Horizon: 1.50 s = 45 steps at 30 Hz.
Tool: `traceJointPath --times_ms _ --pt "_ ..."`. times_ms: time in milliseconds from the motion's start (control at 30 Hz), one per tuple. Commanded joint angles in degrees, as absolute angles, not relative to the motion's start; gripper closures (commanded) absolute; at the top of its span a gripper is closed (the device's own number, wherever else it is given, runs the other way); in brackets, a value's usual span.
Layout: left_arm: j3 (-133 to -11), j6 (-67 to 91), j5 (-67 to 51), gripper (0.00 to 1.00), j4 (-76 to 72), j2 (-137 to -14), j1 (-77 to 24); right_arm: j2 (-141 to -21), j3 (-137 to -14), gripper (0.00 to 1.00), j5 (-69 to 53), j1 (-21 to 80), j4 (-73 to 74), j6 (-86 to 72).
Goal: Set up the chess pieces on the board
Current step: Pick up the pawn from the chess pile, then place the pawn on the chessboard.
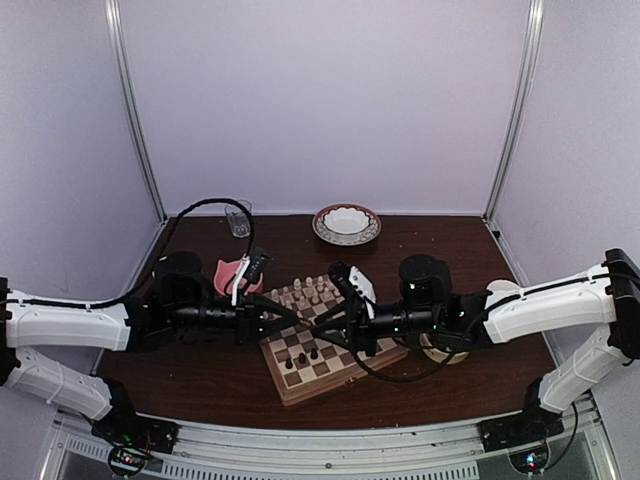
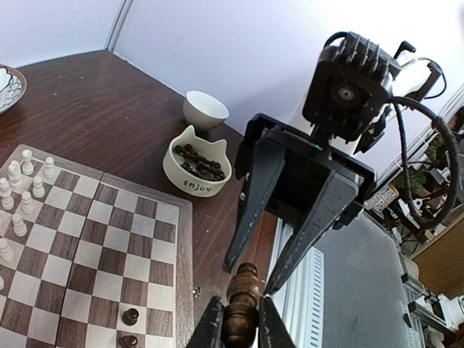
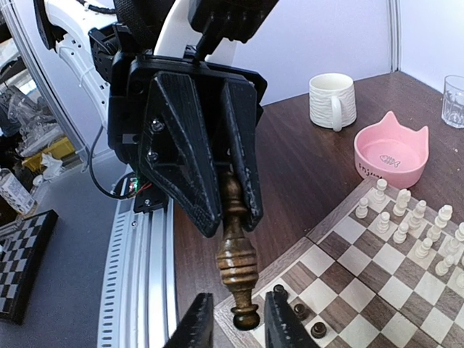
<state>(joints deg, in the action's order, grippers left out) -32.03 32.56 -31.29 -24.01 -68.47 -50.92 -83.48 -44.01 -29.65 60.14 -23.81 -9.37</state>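
Observation:
A dark brown chess piece (image 2: pixel 241 322), tall and turned, hangs in the air past the board's near edge with my left gripper (image 2: pixel 241 301) shut on its thick end. Its slim knobbed end (image 3: pixel 246 317) sits between the fingers of my right gripper (image 3: pixel 239 296). Those fingers stand open, with a gap on each side of the knob. The board (image 1: pixel 340 368) lies under both grippers. Three dark pawns (image 3: pixel 299 312) stand near its near corner. Cream-white chessmen (image 3: pixel 402 217) fill its far rows.
A cream cat-shaped bowl (image 2: pixel 197 165) holding more dark pieces and a small white cup (image 2: pixel 205 109) stand right of the board. On its left are a pink cat bowl (image 3: pixel 391 156), a white mug (image 3: pixel 332 100) and a glass (image 3: pixel 454 90). A patterned plate (image 1: pixel 347 224) sits at the back.

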Motion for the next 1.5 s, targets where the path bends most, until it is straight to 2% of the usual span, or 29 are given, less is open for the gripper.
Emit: traceJointPath --times_ms 0,133,233,467,633,900,1100,1267,1467 --pt "-31.38 32.39 -31.37 1.00 -26.81 -67.24 -50.54 -83.43 -45.20 0.79 -31.23 60.38 -24.68 -9.53" --pt "-31.29 32.39 -31.19 1.00 -26.74 -67.25 -50.52 -83.04 -45.14 0.95 -30.91 60.38 -24.38 -9.62" --pt "-31.22 32.19 -30.27 1.00 -26.17 -66.95 -50.53 -82.82 -45.39 1.00 -30.21 60.34 -23.60 -9.58" --pt "-31.16 28.36 -14.86 1.00 -15.37 -61.75 -50.46 -80.49 -48.03 1.00 -23.58 59.34 -11.21 -7.50" --pt "-31.46 25.35 -2.90 1.00 -7.37 -57.06 -50.49 -84.27 -59.32 1.00 -20.17 58.41 14.49 -5.88" --pt "-30.68 24.49 1.25 1.00 -6.01 -54.57 -50.54 -96.10 -82.49 1.00 -13.19 58.36 52.24 -7.56" --pt "-30.21 23.43 4.18 1.00 -5.06 -52.97 -50.52 -105.42 -95.06 1.00 -4.80 58.36 70.23 -6.51" --pt "-29.88 23.38 4.13 1.00 -4.87 -51.84 -50.54 -113.70 -100.67 1.00 6.57 58.36 79.94 -6.15" --pt "-29.80 23.72 3.42 1.00 -4.64 -50.83 -50.49 -119.10 -103.61 1.00 6.78 58.21 82.30 -3.96"
